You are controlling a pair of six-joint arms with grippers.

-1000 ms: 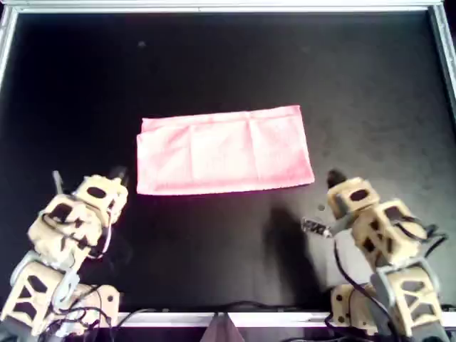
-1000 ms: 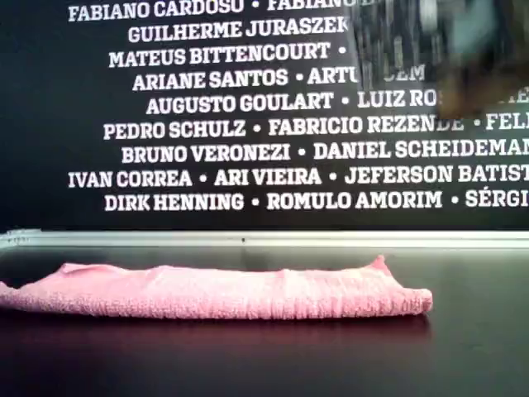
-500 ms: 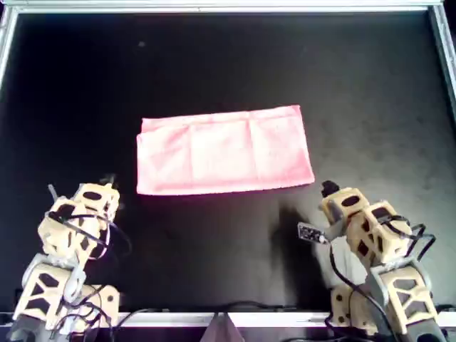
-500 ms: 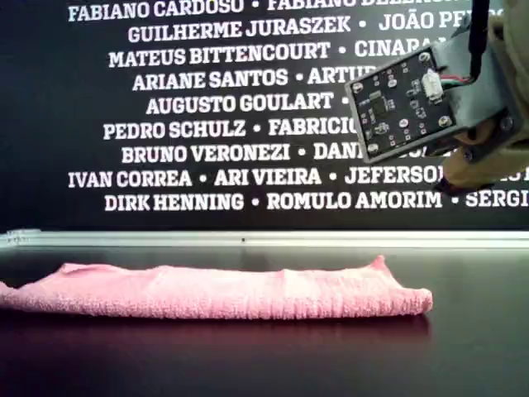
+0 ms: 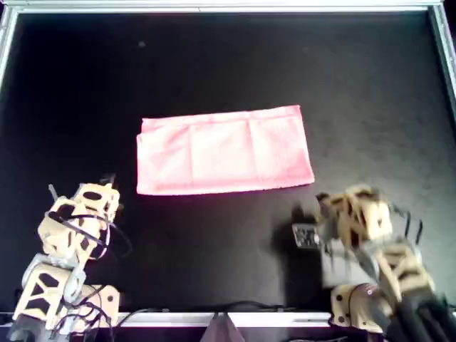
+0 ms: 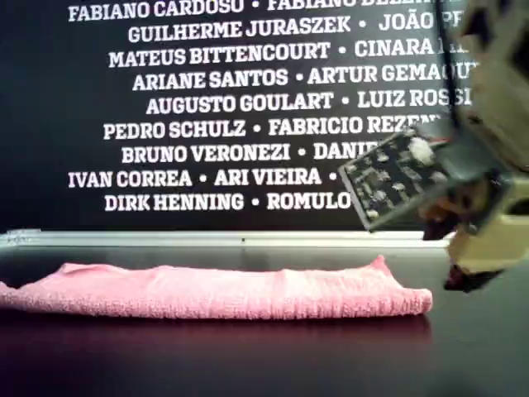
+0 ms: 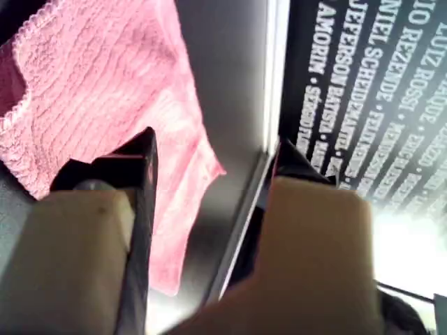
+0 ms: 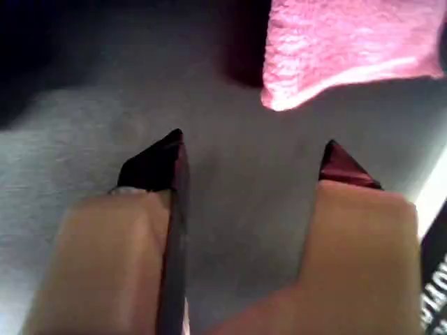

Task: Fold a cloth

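Note:
The pink cloth (image 5: pixel 224 151) lies flat as a wide rectangle in the middle of the black table, and looks layered in the exterior view (image 6: pixel 223 291). My first gripper (image 5: pixel 107 182) is at the overhead view's lower left, off the cloth's near corner. In its wrist view it (image 7: pixel 216 150) is open and empty, with the cloth (image 7: pixel 98 84) beyond. My second gripper (image 5: pixel 324 203) is at the overhead view's lower right, blurred. In its wrist view it (image 8: pixel 253 143) is open and empty above bare table, a cloth corner (image 8: pixel 349 42) just ahead.
A metal rim (image 5: pixel 214 7) bounds the black table. A dark wall with white names (image 6: pixel 207 124) stands behind the far edge. A small circuit board (image 6: pixel 397 178) sticks out from the second arm, which fills the exterior view's right. Cables hang by the arm bases.
The first arm has drawn back a little from the cloth toward the table's near edge. The first arm then stopped; the second is still moving and has dropped lower. The cloth has not moved.

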